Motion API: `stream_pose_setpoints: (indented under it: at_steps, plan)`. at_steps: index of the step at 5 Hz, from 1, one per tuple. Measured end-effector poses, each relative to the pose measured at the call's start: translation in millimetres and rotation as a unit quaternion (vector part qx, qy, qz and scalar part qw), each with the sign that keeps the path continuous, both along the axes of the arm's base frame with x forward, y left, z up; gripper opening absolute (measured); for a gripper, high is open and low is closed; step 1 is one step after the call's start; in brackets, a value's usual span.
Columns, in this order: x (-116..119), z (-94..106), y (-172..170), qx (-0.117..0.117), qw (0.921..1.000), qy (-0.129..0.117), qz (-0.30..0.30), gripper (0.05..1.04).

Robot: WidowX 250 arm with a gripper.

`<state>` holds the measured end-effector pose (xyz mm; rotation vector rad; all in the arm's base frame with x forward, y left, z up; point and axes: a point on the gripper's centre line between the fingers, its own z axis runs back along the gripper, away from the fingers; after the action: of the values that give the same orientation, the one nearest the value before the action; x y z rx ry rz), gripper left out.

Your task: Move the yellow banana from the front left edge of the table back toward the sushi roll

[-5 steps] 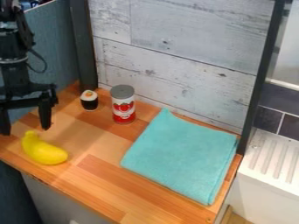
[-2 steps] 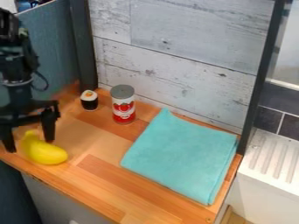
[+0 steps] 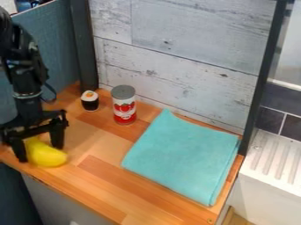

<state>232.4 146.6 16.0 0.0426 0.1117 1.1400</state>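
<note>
The black gripper (image 3: 40, 154) hangs at the left of the wooden counter, open, with one finger on each side of the upper part of a yellow banana (image 3: 47, 155). The banana lies on the counter near its front left edge, its stem end partly hidden behind the gripper. Whether the fingers touch it, I cannot tell. Behind and to the right stands a small sushi piece (image 3: 90, 100) with a black wrap and a white top. Beside it is an upright red and white can (image 3: 124, 105) with a grey lid.
A folded turquoise cloth (image 3: 183, 157) covers much of the right half of the wooden counter (image 3: 103, 176). Pale wooden boards (image 3: 176, 57) rise behind, a dark post (image 3: 84, 44) stands at the back left, and a white ridged surface (image 3: 273, 160) lies beyond the right edge.
The gripper has come down and somewhat to the right, from above and behind the banana to around its upper part. The banana, can, sushi piece and cloth have stayed in place.
</note>
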Motion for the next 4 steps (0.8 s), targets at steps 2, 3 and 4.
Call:
stream_pose_setpoints:
  at_steps: [2,3,4]
  plan:
    - [-2.6,-1.3,-8.4,0.015,0.9998,-0.003,-0.015,0.599]
    - [0.0,17.8,-8.8,0.034,0.9965,-0.007,-0.076,0.6]
    - [24.4,41.5,6.5,0.056,0.9789,-0.02,-0.196,0.599]
